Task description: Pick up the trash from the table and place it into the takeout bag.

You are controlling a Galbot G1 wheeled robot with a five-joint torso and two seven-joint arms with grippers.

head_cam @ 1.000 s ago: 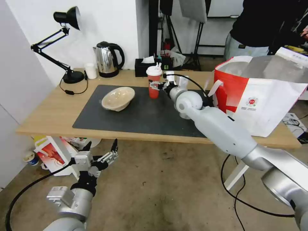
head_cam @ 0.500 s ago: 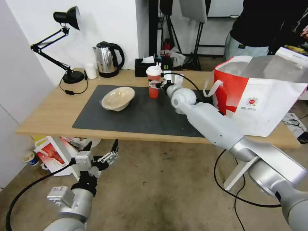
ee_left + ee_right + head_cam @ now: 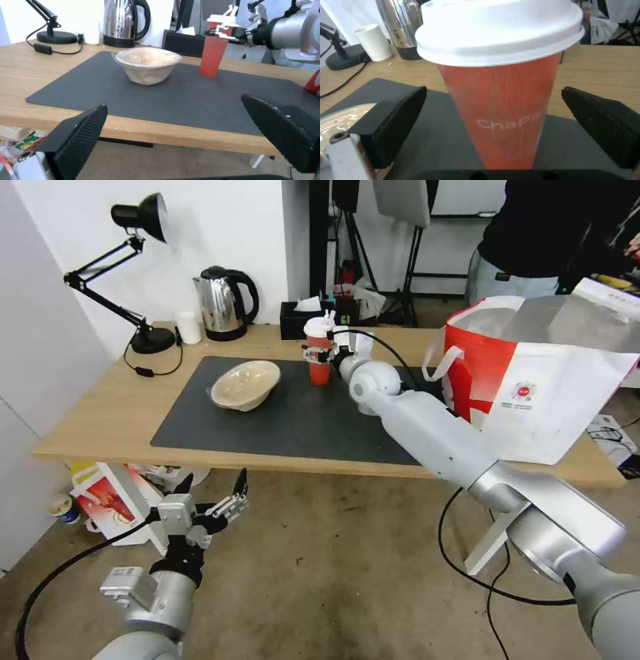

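A red drink cup [image 3: 319, 353] with a white lid stands at the back of the dark grey mat [image 3: 287, 427] on the table [image 3: 100, 407]. My right gripper [image 3: 315, 355] is open, with one finger on either side of the cup [image 3: 501, 105]. A gap shows between each pad [image 3: 391, 122] and the cup wall. A shallow beige bowl [image 3: 245, 384] sits level on the mat to the cup's left. The takeout bag [image 3: 540, 373] stands open at the table's right end. My left gripper [image 3: 210, 500] is held open in front of the table's front edge, facing the bowl [image 3: 148, 65].
Along the back edge stand a black desk lamp [image 3: 152, 340], a steel kettle [image 3: 223, 303], a small white cup [image 3: 189, 327] and a black tissue box [image 3: 300, 319]. A smaller white bag [image 3: 110, 500] with a red picture lies on the floor under the table's left end.
My right arm has reached further left, bringing its open fingers from beside the cup to around it. The cup, the bowl and my left arm have stayed put.
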